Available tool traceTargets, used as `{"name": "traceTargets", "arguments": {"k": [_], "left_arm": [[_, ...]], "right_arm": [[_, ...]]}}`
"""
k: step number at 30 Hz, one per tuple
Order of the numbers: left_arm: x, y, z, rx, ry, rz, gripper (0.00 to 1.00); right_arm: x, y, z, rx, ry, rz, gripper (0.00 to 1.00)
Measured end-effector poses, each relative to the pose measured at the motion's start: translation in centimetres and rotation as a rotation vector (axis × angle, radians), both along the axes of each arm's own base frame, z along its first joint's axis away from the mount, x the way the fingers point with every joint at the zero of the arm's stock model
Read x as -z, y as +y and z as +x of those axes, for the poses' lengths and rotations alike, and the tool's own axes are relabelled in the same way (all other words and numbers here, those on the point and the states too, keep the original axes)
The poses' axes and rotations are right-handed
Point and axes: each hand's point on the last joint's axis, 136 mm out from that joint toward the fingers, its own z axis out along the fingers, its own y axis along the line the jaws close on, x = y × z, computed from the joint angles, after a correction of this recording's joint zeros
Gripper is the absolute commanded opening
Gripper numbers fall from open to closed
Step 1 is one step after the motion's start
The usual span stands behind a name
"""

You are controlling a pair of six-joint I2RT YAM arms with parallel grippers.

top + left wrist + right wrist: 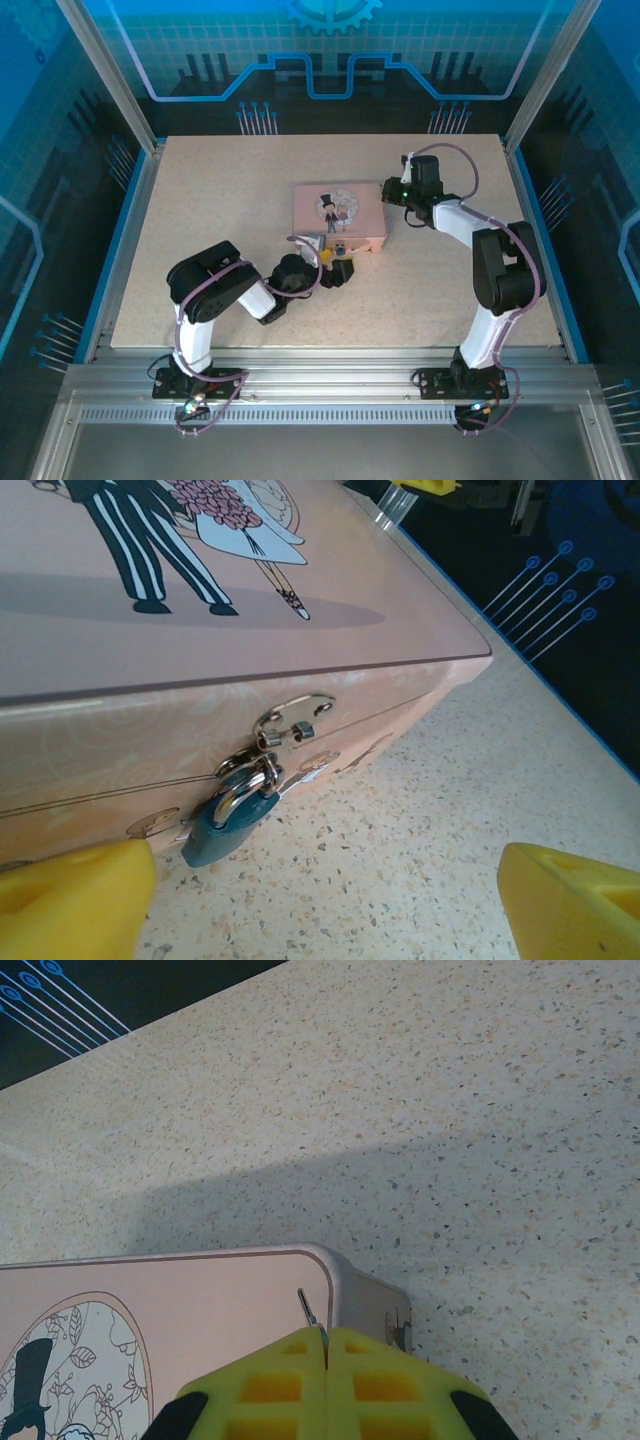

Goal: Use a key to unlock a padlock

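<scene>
The teal padlock [225, 830] hangs by its silver shackle from the hasp [290, 720] on the front wall of the pink tin [300, 580], its body hanging above the table. My left gripper [325, 910] is open just in front of it, one yellow finger [70, 900] beside the lock and the other far right, nothing between them. From above, the left gripper [336, 262] sits at the tin's [338, 205] near side by the padlock [340, 248]. My right gripper [327, 1338] is shut on the key [308, 1308], whose thin tip pokes out over the tin's corner [330, 1270].
The right gripper [388, 192] hovers at the tin's right end. Speckled table [220, 200] spreads on all sides of the tin. Metal frame posts and blue walls bound the table; its edge [520, 660] runs close behind the tin.
</scene>
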Motion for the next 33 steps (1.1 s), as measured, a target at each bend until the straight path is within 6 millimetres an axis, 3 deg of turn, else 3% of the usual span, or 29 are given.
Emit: {"name": "traceTargets", "arguments": {"k": [9, 16, 23, 27, 33], "left_arm": [[-0.2, -1.6, 1.4, -0.007, -0.029, 0.013, 0.94], [-1.2, -2.9, 1.2, 0.053, -0.045, -0.029, 0.83], [-2.2, -2.9, 1.4, 0.090, -0.042, -0.103, 0.80], [-1.9, -2.8, 1.5, 0.104, -0.019, -0.130, 0.75], [-1.7, -2.8, 1.4, 0.116, 0.000, -0.146, 0.77]], "right_arm": [[0.0, 0.9, -0.3, -0.017, 0.000, -0.002, 0.00], [0.2, 1.9, -0.6, -0.038, 0.003, -0.001, 0.00], [0.4, 2.6, -0.8, -0.052, 0.002, 0.004, 0.00], [0.7, 2.6, -1.0, -0.052, 0.008, 0.002, 0.00], [0.8, 2.6, -1.0, -0.053, 0.008, 0.002, 0.00]]}}
